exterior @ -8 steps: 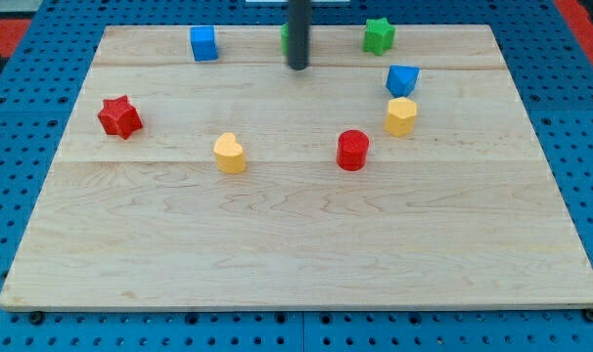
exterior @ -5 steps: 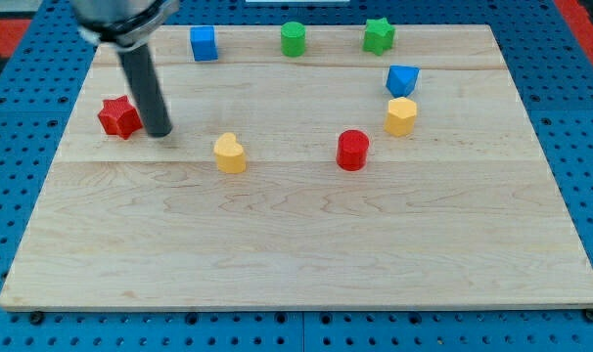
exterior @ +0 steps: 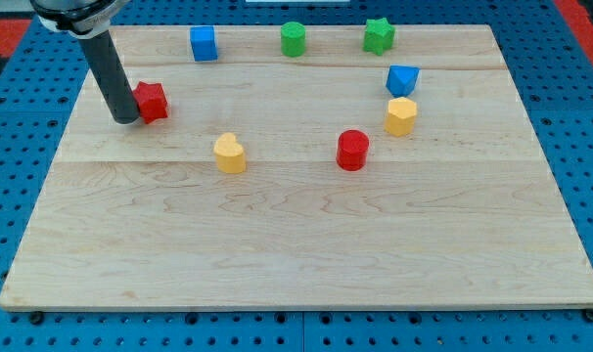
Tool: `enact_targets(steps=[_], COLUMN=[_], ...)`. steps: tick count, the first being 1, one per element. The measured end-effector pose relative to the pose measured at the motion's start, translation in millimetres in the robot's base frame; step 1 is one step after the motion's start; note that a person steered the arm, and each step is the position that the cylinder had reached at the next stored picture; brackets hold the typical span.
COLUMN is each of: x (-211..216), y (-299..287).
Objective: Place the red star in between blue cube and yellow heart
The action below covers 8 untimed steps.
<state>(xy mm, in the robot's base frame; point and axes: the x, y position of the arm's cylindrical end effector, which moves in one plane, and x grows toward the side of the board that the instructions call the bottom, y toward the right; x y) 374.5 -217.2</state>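
Red star (exterior: 153, 101), seemingly touching tip (exterior: 126, 119), right

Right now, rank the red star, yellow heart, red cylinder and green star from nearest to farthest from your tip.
From my tip:
1. Red star, touching it on the view's right.
2. Yellow heart, lower right.
3. Red cylinder, right of centre.
4. Green star, the view's top right.

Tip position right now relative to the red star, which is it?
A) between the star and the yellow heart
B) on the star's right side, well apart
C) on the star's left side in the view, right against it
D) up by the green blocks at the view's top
C: my tip sits at the left edge of the red star, with no visible gap between them.
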Motion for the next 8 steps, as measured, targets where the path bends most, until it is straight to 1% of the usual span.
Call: enact_targets(steps=[1, 2, 3, 4, 5, 6, 7, 8], x=[-6.4, -19.7, -19.9, -20.5, -29.1, -35.2, -38.7, -67.2], y=[-41.5, -25.4, 24.5, 46.8, 36.0, 63.3, 76.4, 94.7])
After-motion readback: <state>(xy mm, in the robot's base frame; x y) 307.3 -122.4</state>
